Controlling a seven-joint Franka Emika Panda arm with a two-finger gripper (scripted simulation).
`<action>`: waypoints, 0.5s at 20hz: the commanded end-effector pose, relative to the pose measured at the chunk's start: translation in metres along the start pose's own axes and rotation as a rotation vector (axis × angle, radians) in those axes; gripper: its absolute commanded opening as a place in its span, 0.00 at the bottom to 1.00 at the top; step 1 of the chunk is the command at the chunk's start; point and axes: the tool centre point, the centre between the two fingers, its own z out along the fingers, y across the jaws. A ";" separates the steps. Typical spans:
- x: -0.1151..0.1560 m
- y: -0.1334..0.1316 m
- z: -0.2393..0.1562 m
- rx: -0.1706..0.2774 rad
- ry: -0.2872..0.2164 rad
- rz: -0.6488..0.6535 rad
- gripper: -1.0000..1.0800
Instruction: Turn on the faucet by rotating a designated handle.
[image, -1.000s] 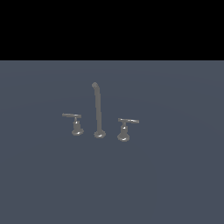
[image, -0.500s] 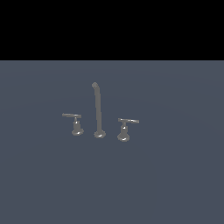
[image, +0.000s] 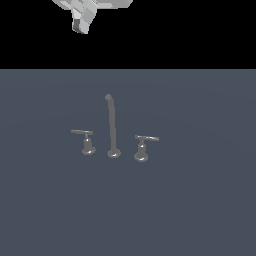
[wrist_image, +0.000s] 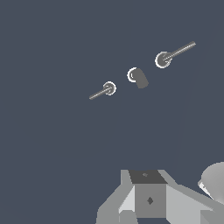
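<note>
Faucet (image: 113, 131) sits approx mid-desk (image: 200, 200) in the exterior view: tall thin spout (image: 111, 120), curved at top, on a round base, w/ two short lever handles flanking it. Target handle (image: 86, 141) is on the exterior view's left of the spout, short post on round base, thin bar jutting toward the exterior view's left, roughly level. Twin handle (image: 143, 146) on the exterior view's right, bar jutting the other way. All three pieces stand apart from each other in a row, upright, none touching. Desk is plain dark blue-grey. Arm: only a bit of the grey/white gripper (image: 80, 22) shows at the top edge of the exterior view, well above and behind the faucet, well apart from the handle, no contact w/ anything. Wrist view looks down on the set from above: spout (wrist_image: 138, 77) foreshortened, handle (wrist_image: 104, 90) and twin handle (wrist_image: 173, 54) either side w/ bars pointing outward, gripper body (wrist_image: 148, 199) at frame edge. Fingers: tips visible at the top of the exterior view, can't tell if they're spread or closed; nothing seen held.
</note>
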 end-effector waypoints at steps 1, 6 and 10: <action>0.010 -0.012 0.019 0.002 -0.011 0.081 0.00; 0.030 -0.032 0.057 -0.006 -0.019 0.242 0.00; 0.045 -0.046 0.089 -0.016 -0.010 0.372 0.00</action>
